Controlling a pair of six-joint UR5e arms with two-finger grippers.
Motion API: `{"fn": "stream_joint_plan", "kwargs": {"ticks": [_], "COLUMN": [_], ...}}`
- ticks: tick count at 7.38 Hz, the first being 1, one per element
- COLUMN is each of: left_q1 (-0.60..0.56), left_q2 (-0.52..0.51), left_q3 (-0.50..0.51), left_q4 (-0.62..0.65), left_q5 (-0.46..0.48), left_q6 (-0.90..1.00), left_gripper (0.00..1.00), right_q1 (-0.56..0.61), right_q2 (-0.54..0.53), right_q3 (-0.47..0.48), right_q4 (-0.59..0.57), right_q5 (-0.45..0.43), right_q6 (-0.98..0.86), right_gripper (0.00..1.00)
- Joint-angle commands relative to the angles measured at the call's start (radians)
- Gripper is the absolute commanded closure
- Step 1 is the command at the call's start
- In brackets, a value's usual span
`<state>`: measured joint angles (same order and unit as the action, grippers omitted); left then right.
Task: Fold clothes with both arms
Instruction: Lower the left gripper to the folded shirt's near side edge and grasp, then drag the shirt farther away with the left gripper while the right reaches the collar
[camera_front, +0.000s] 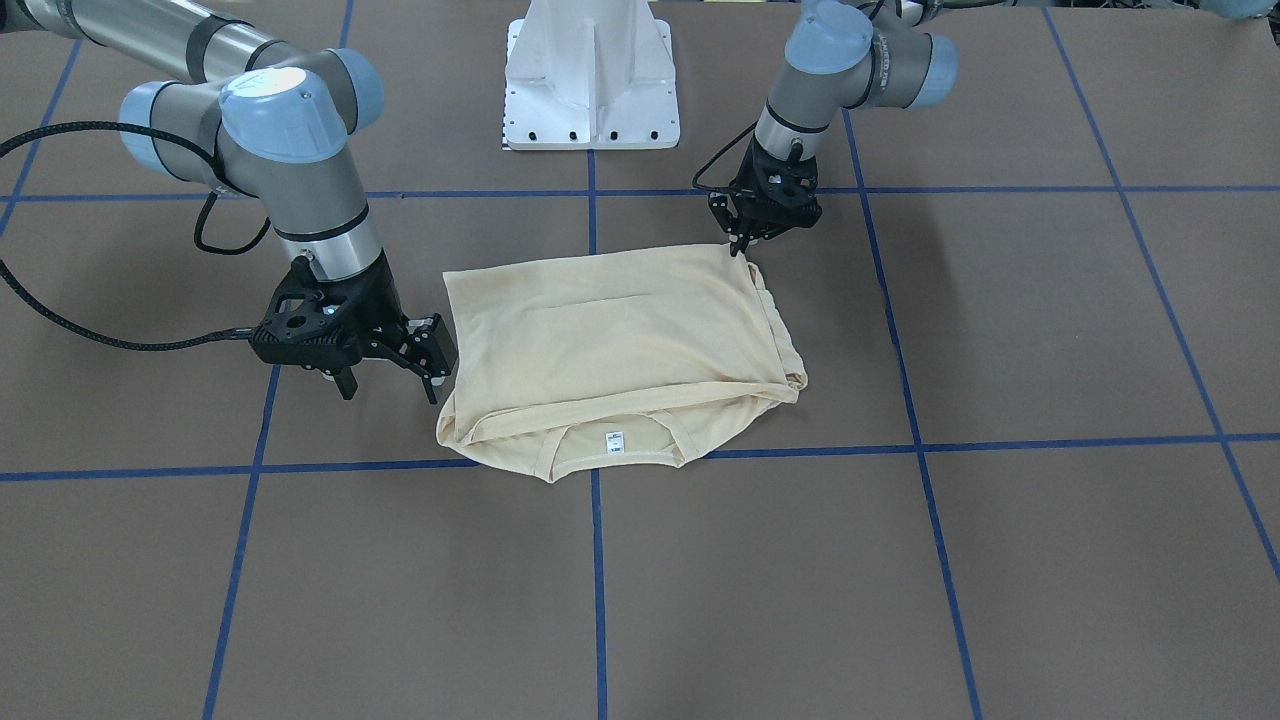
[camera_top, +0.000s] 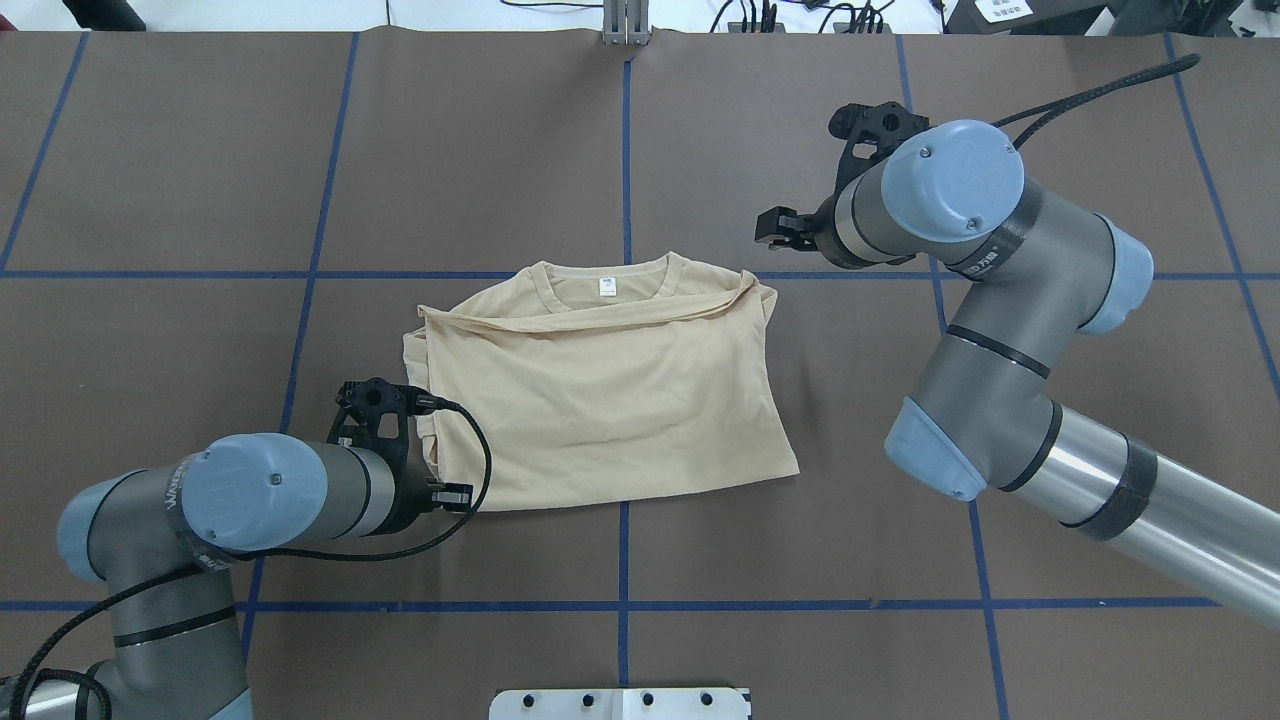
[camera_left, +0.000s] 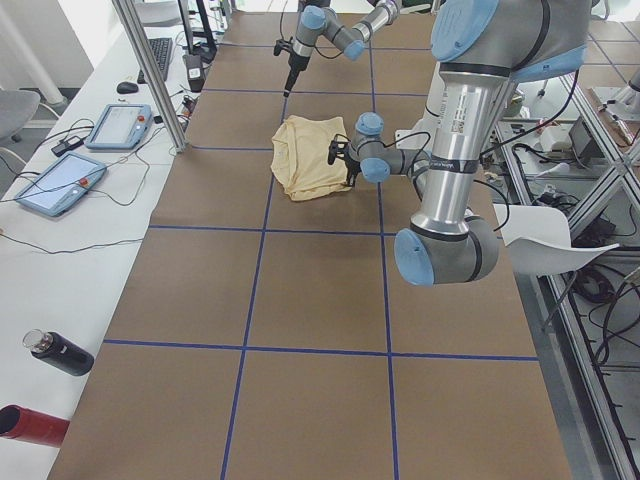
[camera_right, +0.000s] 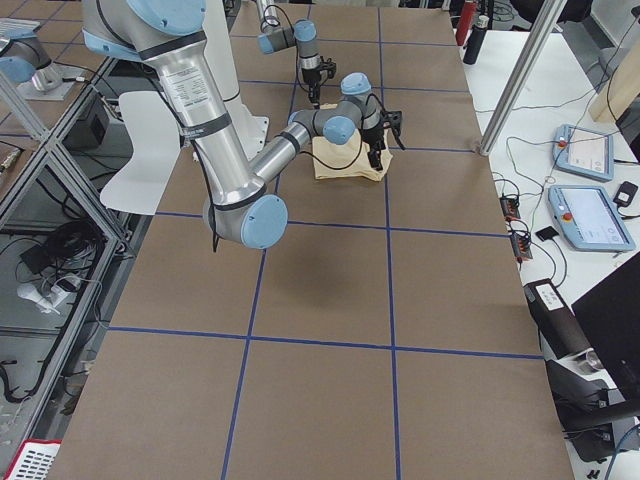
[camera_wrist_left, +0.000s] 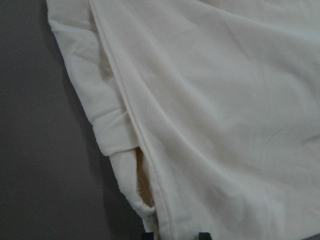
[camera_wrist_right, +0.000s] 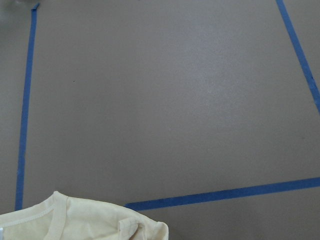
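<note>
The pale cream T-shirt (camera_front: 620, 330) (camera_top: 600, 400) lies folded in a rough rectangle at the table's middle. Its plain back faces up and the neck label (camera_front: 614, 439) shows at the far edge. My left gripper (camera_front: 742, 245) points down at the shirt's near left corner, its fingers converged on the cloth. In the left wrist view, hem layers (camera_wrist_left: 150, 190) sit between its dark tips. My right gripper (camera_front: 392, 382) hangs open just off the shirt's far right corner, holding nothing. The right wrist view shows only the collar edge (camera_wrist_right: 75, 220) and bare table.
The white pedestal base (camera_front: 592, 90) stands at the robot's side of the table. Blue tape lines (camera_front: 598, 560) grid the brown tabletop. Beside the table on the operators' side are tablets (camera_left: 120, 125), a metal post (camera_left: 150, 70) and bottles (camera_left: 60, 352).
</note>
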<state>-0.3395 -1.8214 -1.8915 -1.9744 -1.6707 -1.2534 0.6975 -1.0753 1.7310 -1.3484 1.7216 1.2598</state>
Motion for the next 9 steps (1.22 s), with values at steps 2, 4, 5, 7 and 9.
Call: {"fn": "stream_joint_plan", "kwargs": {"ticks": [2, 4, 5, 7, 9], "left_q1": [-0.118, -0.293, -0.367, -0.501, -0.553], "left_q2": [-0.004, -0.080, -0.176, -0.439, -0.513], "left_q3": [0.029, 0.200, 0.342, 0.690, 0.873], "left_q4": [0.014, 0.011, -0.003, -0.059, -0.222], "left_q5": [-0.003, -0.003, -0.006, -0.006, -0.009], "left_q6": [0.171, 0.366, 0.437, 0.554, 0.620], "left_gripper": [1.00, 1.00, 1.00, 1.00, 0.87], "right_q1": [-0.006, -0.015, -0.021, -0.029, -0.044], "right_q2": [0.000, 0.000, 0.000, -0.002, 0.005], "right_q3": [-0.004, -0.002, -0.002, -0.002, -0.002], "right_q4": [0.000, 0.000, 0.000, 0.000, 0.002], "right_q5": [-0.001, -0.002, -0.007, -0.008, -0.019], "right_q6": [0.001, 0.006, 0.007, 0.007, 0.022], "right_gripper": [0.00, 0.00, 0.00, 0.00, 0.00]}}
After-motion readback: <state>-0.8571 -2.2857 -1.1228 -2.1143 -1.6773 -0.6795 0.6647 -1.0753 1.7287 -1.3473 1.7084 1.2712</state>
